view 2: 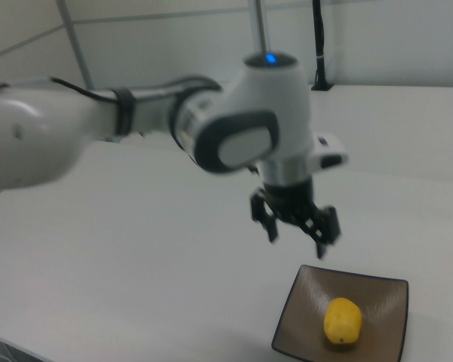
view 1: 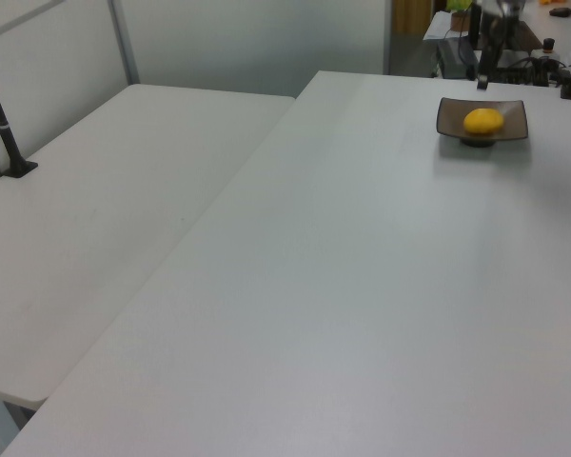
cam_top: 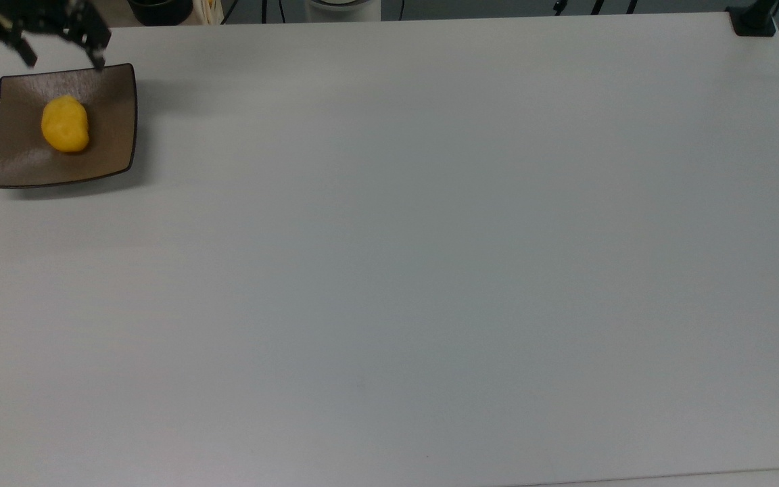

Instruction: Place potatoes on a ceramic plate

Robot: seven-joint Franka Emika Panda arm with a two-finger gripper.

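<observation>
Potatoes (cam_top: 65, 124): we see one smooth, plastic-looking yellow oval w/ shallow dimples, lying loose near the middle of the ceramic plate (cam_top: 109, 135), a glossy brown square w/ thin dark rim and upturned corners. Long axis runs roughly top-to-bottom in the top view. Gripper (cam_top: 61, 55) hangs above the plate's far edge, jaws spread, holding nothing. Matte white table (cam_top: 430, 257); pale wall (view 1: 257, 43) behind.

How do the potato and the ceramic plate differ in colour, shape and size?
The potato is bright yellow; the ceramic plate is glossy brown with a thin dark rim. The potato is a rounded oval lump; the plate is square and shallow, with concave edges. The potato is much smaller and lies on the plate. Both sit apart from the gripper.
</observation>
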